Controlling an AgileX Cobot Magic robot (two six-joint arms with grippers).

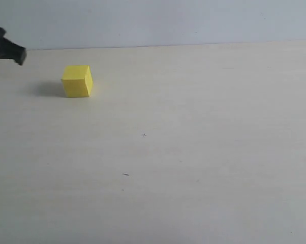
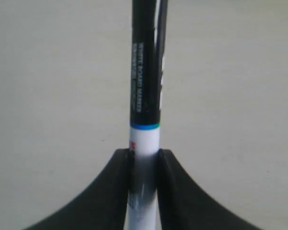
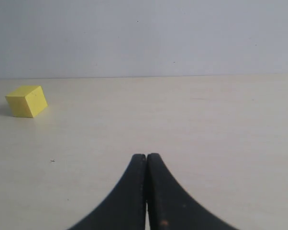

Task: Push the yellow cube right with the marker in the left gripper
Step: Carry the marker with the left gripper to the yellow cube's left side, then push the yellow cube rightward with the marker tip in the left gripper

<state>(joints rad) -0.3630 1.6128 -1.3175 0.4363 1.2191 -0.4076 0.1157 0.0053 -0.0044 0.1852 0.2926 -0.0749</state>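
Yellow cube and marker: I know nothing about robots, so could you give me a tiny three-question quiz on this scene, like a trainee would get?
1. True or false: the left gripper is shut on the marker.
2. In the exterior view, the yellow cube sits: A) towards the left, B) in the middle, C) towards the right.
3. Fill in the blank: the right gripper holds nothing and is ____ (open or shut).

Key: 1 true. 2 A. 3 shut.
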